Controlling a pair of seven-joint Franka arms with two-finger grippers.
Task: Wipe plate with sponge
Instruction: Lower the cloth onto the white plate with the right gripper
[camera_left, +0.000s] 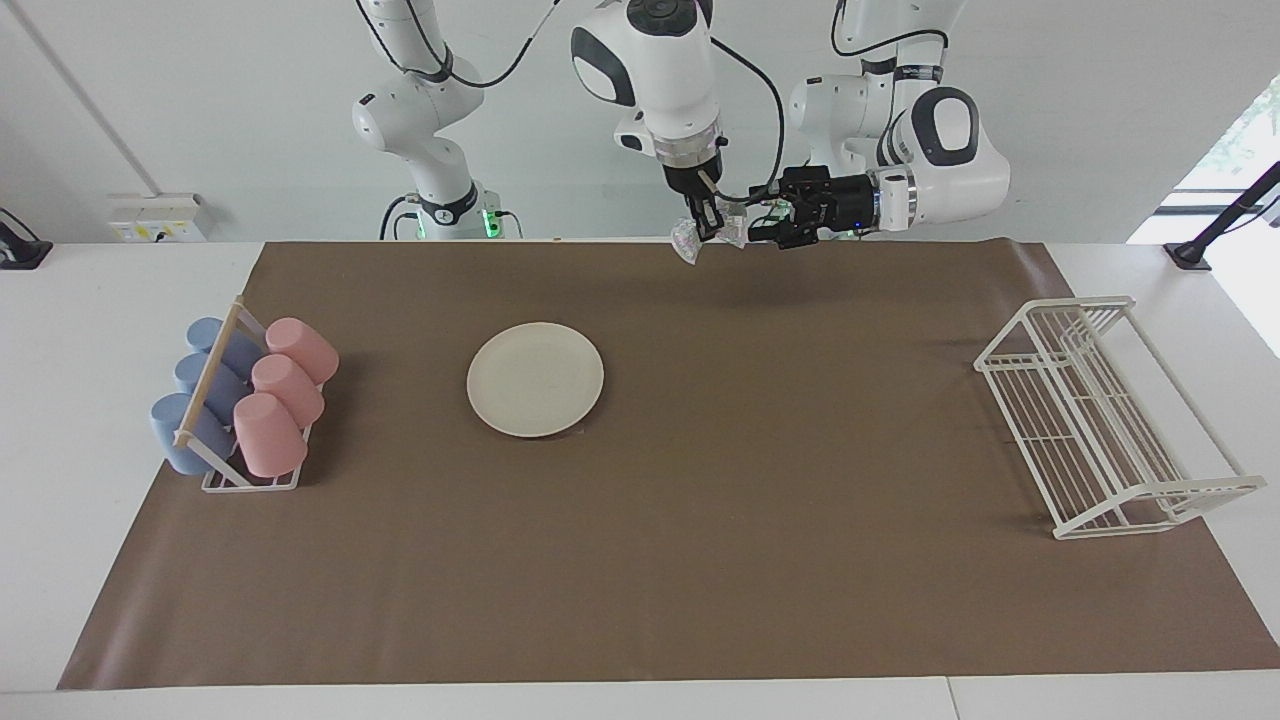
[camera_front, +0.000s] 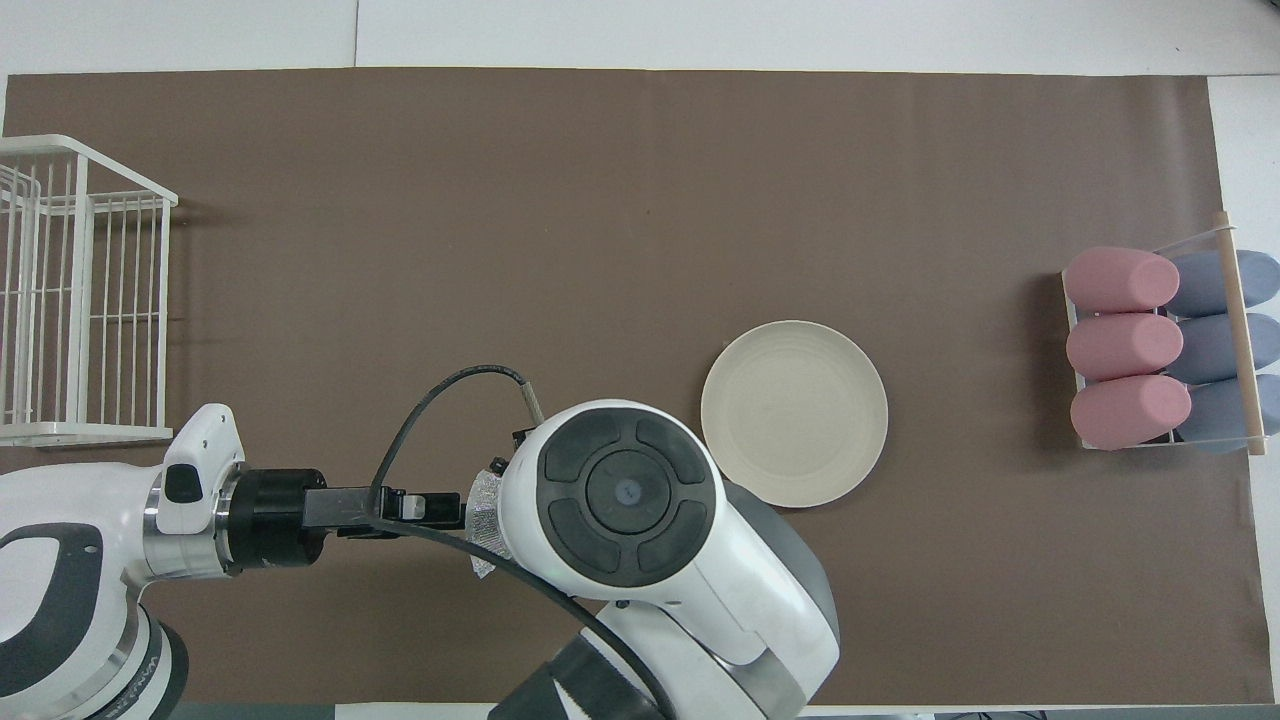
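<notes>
Silvery sponge (camera_left: 688, 240) pinched in the closed right claw (camera_left: 708, 222) above the brown mat's robot-side edge, left claw (camera_left: 762, 224) spread open just beside it, cream plate (camera_left: 535, 379) flat on the tabletop (camera_left: 120, 300) toward the cups.

A plain brown mat (camera_left: 700, 520) is noted on a white table (camera_left: 100, 300). The plate (camera_left: 535, 379) is cream-white and unpatterned; the sponge (camera_left: 688, 241) is silvery-grey and speckled. Pink cups (camera_left: 285, 395), blue cups (camera_left: 195, 395) and a white wire rack (camera_left: 1105, 420) are recorded at the mat's ends.
</notes>
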